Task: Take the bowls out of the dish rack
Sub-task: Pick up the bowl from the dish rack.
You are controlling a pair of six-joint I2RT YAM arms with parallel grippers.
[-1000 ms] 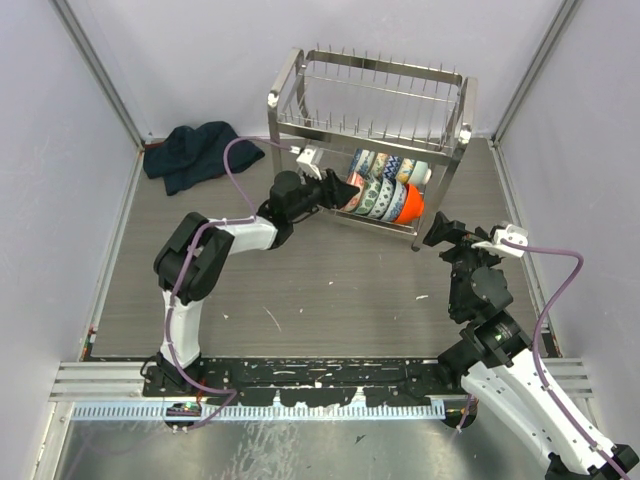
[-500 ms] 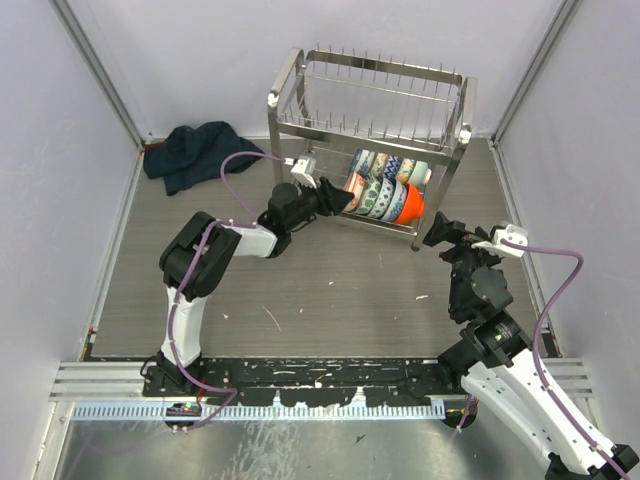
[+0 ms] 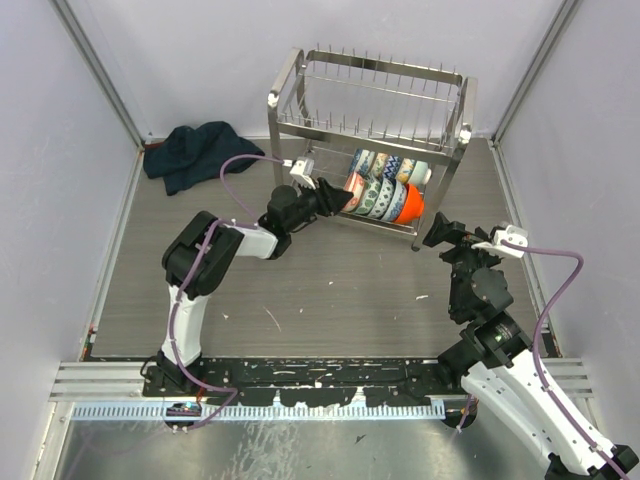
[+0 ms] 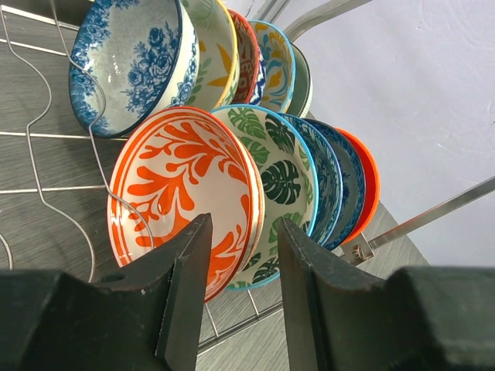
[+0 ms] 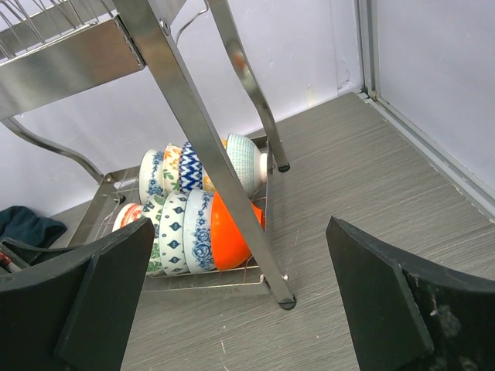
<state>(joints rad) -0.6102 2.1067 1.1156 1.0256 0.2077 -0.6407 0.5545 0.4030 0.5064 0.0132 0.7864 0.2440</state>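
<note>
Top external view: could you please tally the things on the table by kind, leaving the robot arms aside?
Bowls: 10
Dish rack: 1
Dark blue cloth: 1
Total: 12

patterned bowls stand on edge in two rows, low in the silver dish rack.

Ten bowls stand in one dish rack, in two rows of five: one plain orange bowl, one orange-and-white bowl, eight otherwise patterned. One dark cloth lies at ten o'clock on the desk.
</note>
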